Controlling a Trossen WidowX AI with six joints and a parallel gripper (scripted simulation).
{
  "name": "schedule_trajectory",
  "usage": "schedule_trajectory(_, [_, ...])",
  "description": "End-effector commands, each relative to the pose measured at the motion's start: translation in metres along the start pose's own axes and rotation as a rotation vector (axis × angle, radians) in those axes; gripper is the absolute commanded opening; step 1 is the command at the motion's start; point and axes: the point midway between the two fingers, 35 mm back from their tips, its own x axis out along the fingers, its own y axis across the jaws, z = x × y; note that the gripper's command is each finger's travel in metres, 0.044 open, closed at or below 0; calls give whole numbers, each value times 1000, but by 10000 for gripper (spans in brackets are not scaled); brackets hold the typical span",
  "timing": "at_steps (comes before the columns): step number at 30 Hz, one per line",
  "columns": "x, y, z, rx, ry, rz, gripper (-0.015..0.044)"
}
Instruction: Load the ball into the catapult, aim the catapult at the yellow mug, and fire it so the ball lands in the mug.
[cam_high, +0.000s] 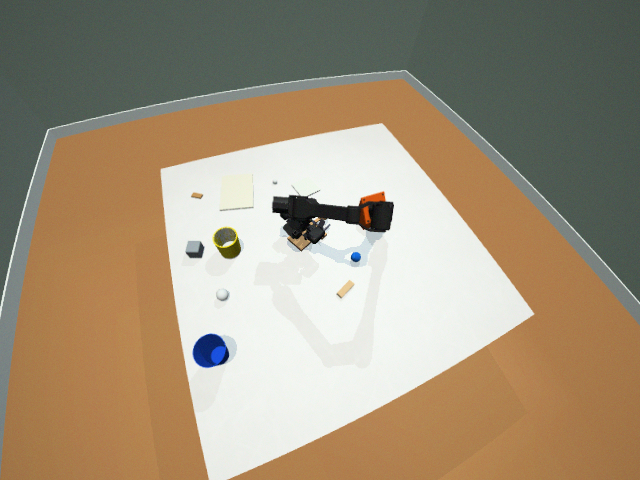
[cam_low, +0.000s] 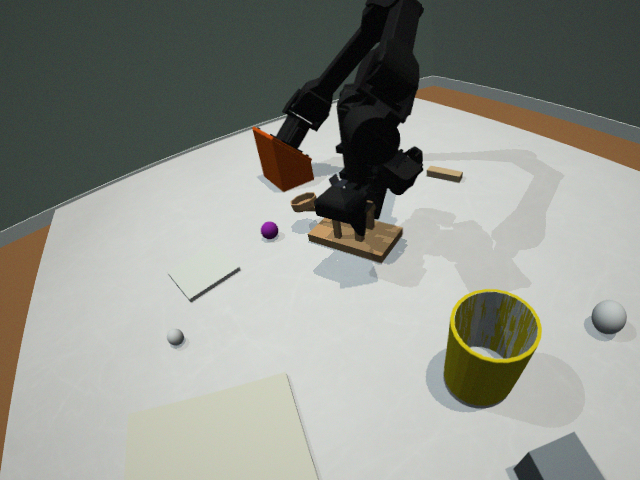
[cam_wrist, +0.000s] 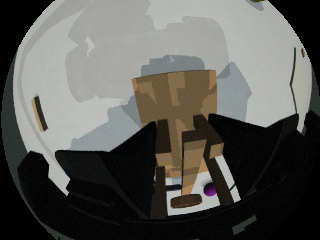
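The wooden catapult (cam_high: 300, 243) (cam_low: 383, 243) (cam_wrist: 175, 102) stands on the white table top. My gripper (cam_high: 306, 233) (cam_low: 369, 225) (cam_wrist: 183, 122) is shut on the catapult, with its fingers on either side of the uprights. The catapult's cup (cam_low: 299, 208) (cam_wrist: 186, 201) sticks out toward the orange block, and no ball shows in it. A blue ball (cam_high: 355, 256) lies on the table away from the catapult. A purple ball (cam_low: 269, 229) (cam_wrist: 210, 189) lies near the cup. The yellow mug (cam_high: 230, 249) (cam_low: 478, 379) stands upright beyond the base's other end.
An orange block (cam_high: 373, 198) (cam_low: 284, 166) stands by the arm. A blue container (cam_high: 205, 352), white ball (cam_high: 222, 294) (cam_low: 608, 316), grey cube (cam_high: 194, 249) (cam_low: 563, 457), wood strip (cam_high: 345, 289) (cam_low: 443, 174), small grey ball (cam_high: 275, 181) (cam_low: 175, 336) and cream panel (cam_high: 236, 192) (cam_low: 217, 434) lie around.
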Motion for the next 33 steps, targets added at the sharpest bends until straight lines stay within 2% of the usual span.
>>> schedule_trajectory(1, [-11,-1,0,-1,1,-3,59])
schedule_trajectory(3, [-39,-1,0,0,2,-3,6])
schedule_trajectory(4, [-47,-1,0,1,2,-2,0])
schedule_trajectory(9, [-50,0,0,22,1,-2,0])
schedule_trajectory(24, [-47,-8,-2,505,1,-1,0])
schedule_trajectory(33, [-47,-14,-4,525,1,-2,0])
